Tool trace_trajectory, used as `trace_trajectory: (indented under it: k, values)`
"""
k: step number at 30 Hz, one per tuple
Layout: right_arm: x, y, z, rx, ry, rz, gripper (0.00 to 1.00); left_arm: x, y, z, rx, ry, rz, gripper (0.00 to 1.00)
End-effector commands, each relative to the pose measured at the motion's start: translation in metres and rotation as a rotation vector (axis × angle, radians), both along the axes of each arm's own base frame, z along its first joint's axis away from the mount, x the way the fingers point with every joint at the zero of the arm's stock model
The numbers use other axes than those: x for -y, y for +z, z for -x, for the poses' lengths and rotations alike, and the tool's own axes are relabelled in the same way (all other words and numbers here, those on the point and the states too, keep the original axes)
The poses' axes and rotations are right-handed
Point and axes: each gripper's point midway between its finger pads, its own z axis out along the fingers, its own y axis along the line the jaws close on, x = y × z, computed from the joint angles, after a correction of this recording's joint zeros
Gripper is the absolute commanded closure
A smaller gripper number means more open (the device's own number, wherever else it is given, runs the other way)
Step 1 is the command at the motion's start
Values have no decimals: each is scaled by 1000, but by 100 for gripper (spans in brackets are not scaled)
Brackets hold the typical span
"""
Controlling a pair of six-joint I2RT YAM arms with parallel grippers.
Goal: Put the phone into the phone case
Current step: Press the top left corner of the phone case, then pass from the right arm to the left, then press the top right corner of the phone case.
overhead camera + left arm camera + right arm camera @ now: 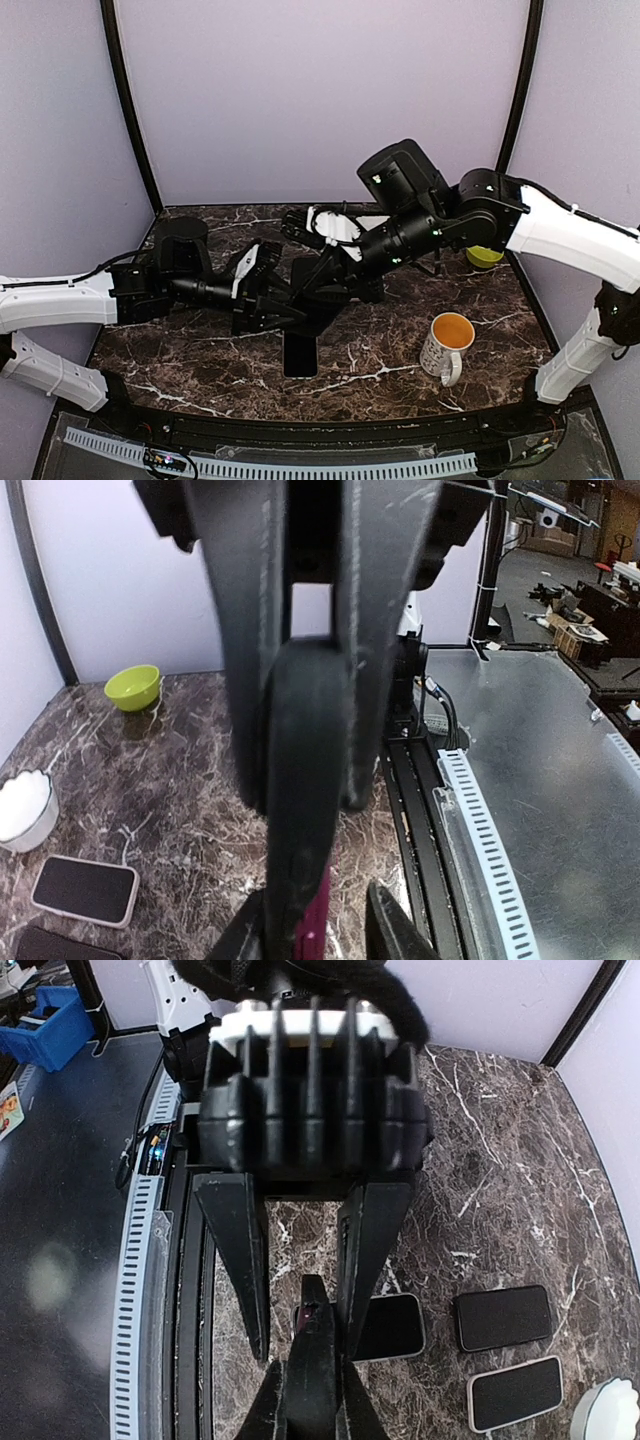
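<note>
Black phone (pixel 300 355) lies flat nr front of marble table (pixel 200 350). Just beyond, right gripper (pixel 312 1408) is clamped on thin dark slab (pixel 300 740) w/ magenta edge (phone or case unclear). Left gripper (pixel 306 1350) fingers stand apart either side. Green bowl (pixel 483 257) at back.

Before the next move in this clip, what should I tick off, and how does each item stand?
1. Right gripper shut on the thin black slab with a magenta edge: ok.
2. Left gripper jaws apart, a gap showing beside the slab: ok.
3. Slab's identity, phone, case or both: cannot tell.
4. Black rectangular phone lying flat on the brown marble table, unheld: ok.
5. White mug with orange inside upright, apart from both arms: ok.
</note>
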Motion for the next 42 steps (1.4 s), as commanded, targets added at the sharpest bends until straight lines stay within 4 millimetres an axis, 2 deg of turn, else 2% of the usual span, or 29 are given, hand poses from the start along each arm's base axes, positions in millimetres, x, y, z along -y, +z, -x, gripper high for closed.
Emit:
trace_trajectory:
  k: [1, 3, 8, 9, 11, 13, 16, 19, 24, 26, 27, 29, 30, 36, 39, 40, 42]
  values:
    - [-17, 35, -3, 26, 26, -115, 100, 7, 28, 11, -16, -59, 89, 80]
    - [-18, 34, -4, 28, 27, -112, 100, 7, 29, 12, -16, -57, 90, 97]
    - [-17, 33, -7, 26, -3, -115, 98, 3, 40, 9, -16, -22, 128, 100]
    - [-15, 33, -10, 32, -28, -124, 75, 2, 48, 8, -10, -9, 153, 100]
    - [-9, 33, -14, 39, -66, -160, 44, -1, 55, 6, -25, 16, 183, 100]
    - [-1, 39, -15, 41, -97, -228, 30, -4, 64, 12, -41, -10, 225, 100]
    - [8, 51, -12, 23, -123, -365, 26, -7, 80, 23, -101, -72, 309, 100]
    - [15, 58, -6, -7, -127, -466, 31, -10, 83, 27, -126, -97, 344, 100]
    - [21, 66, 1, -38, -123, -561, 51, -10, 82, 28, -127, -104, 346, 100]
    - [19, 63, 1, -60, -123, -557, 59, -10, 82, 28, -125, -103, 346, 100]
    - [19, 63, 1, -65, -124, -557, 65, -10, 82, 28, -122, -102, 347, 100]
    - [18, 61, 1, -67, -122, -552, 95, -10, 82, 28, -118, -102, 347, 100]
    - [17, 60, 1, -70, -119, -550, 100, -11, 82, 28, -117, -101, 348, 100]
    - [14, 64, 9, -91, -68, -561, 100, -10, 80, 29, -125, -113, 342, 100]
    - [10, 68, 11, -96, -48, -569, 100, -7, 78, 30, -142, -126, 331, 73]
    - [9, 69, 12, -97, -42, -567, 100, -7, 79, 30, -144, -128, 331, 72]
    - [9, 73, 12, -92, -33, -572, 100, -7, 78, 30, -147, -128, 329, 78]
